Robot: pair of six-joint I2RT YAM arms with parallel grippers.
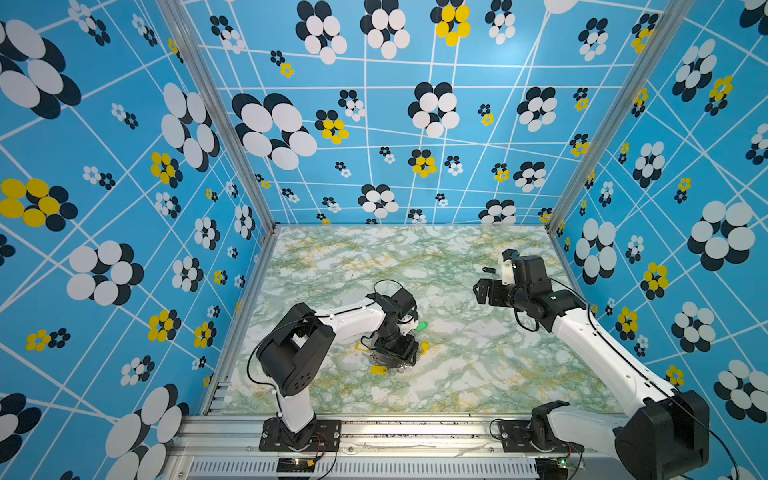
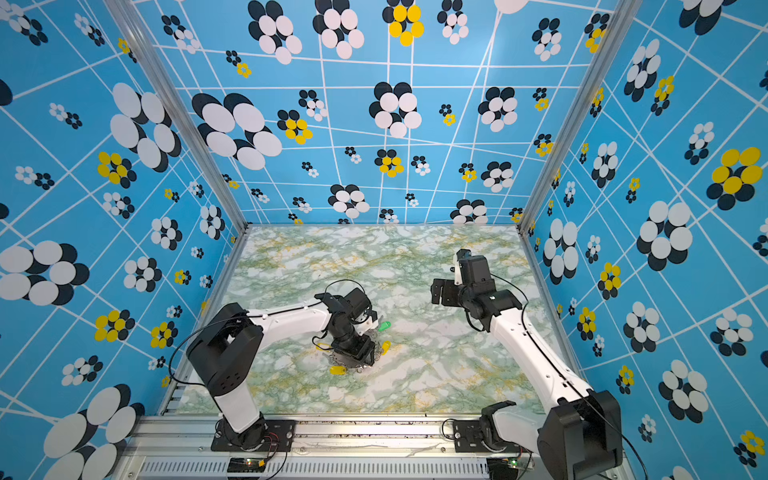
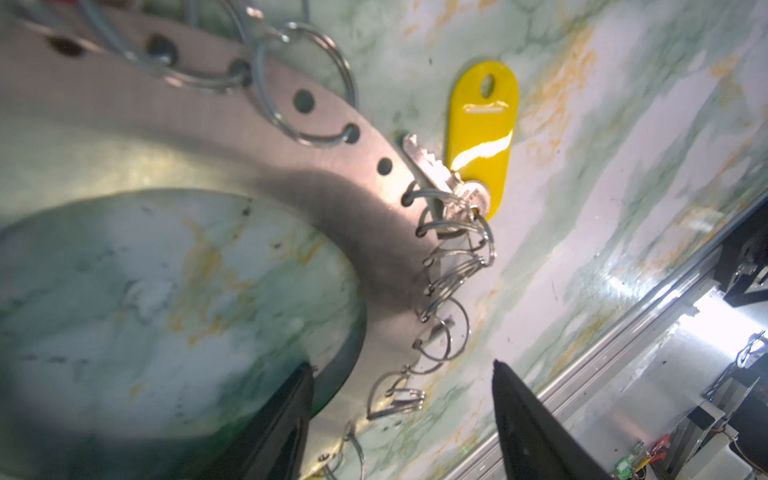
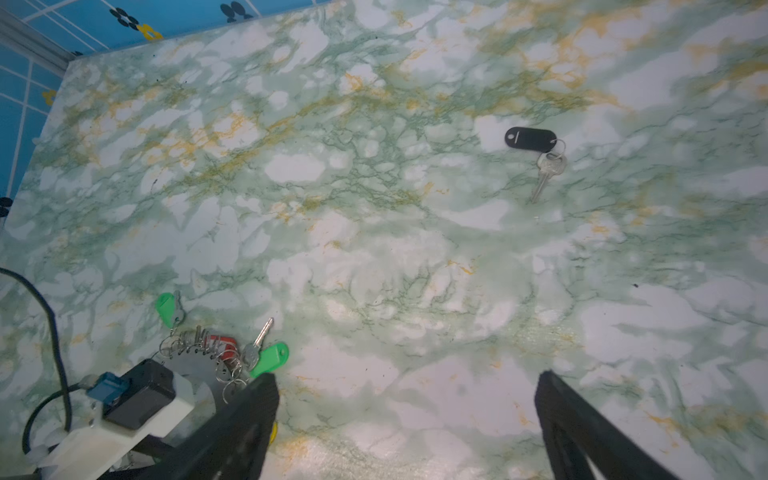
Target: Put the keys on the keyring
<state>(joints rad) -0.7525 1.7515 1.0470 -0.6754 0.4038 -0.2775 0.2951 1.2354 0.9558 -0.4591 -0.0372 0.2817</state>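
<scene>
At the middle of the table (image 1: 457,374), the left gripper (image 3: 401,365) hangs low over the keyring (image 3: 332,199) with its jaws spread across the flat band. One finger (image 3: 286,415) is at the edge of the ring's hole; blur hides whether it touches. The other finger stands clear outside the wire loops (image 3: 457,249). In both top views the gripper's body covers most of the ring, and a green tag (image 1: 422,326) and a few yellow tags (image 1: 379,370) peek out. The black-tagged key (image 4: 548,166) lies flat at the far right, well apart from the ring. In a top view it is a dark speck just beyond the right gripper (image 4: 405,376), whose jaws gape wide around nothing.
</scene>
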